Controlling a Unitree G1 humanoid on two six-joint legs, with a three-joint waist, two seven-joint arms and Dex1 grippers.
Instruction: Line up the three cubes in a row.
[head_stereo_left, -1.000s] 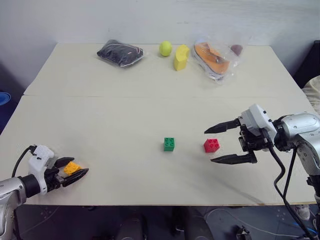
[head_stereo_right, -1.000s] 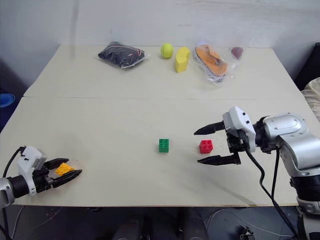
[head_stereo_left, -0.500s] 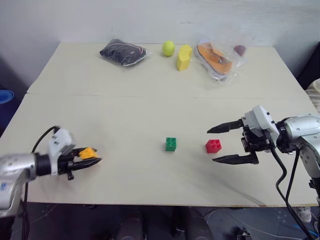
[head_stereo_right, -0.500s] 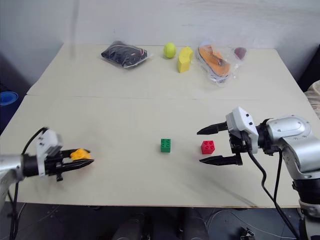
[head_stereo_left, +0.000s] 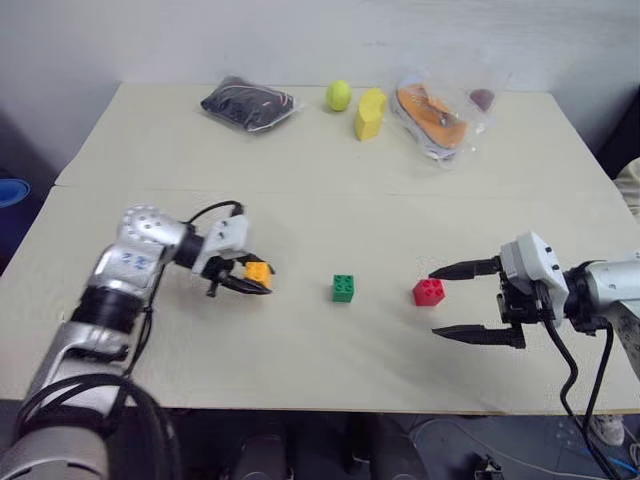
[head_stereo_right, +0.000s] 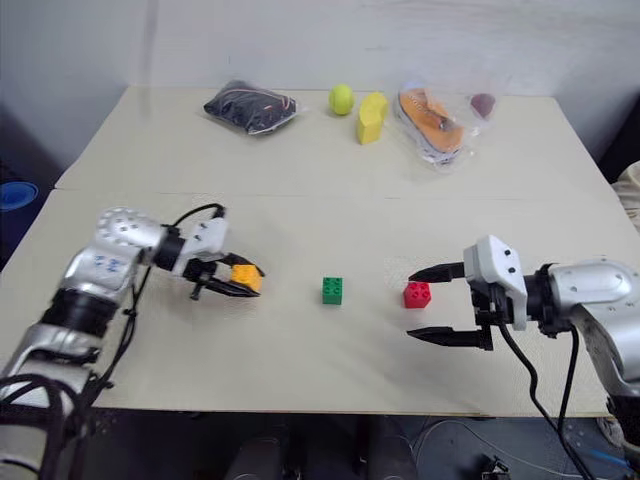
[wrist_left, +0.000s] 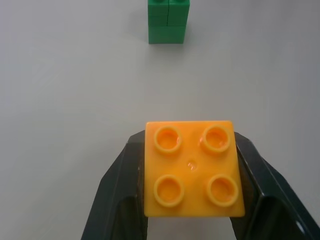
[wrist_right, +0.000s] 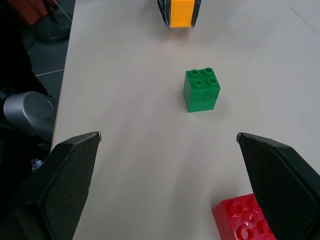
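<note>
I had the left gripper (head_stereo_left: 252, 279) pinched tight on the orange cube (head_stereo_left: 258, 271), studs up, holding it over the table (head_stereo_left: 300, 190) just left of the green cube (head_stereo_left: 342, 288), which sat on the table near the front middle. The red cube (head_stereo_left: 428, 291) lay to the right of the green one, a gap between them, and my right gripper (head_stereo_left: 456, 301) stood spread wide with nothing in it, its tips above the red cube. At the far edge I saw a black bag (head_stereo_left: 246, 103), a ball (head_stereo_left: 338, 95), a yellow block (head_stereo_left: 368, 113) and a bagged shoe (head_stereo_left: 436, 113)
</note>
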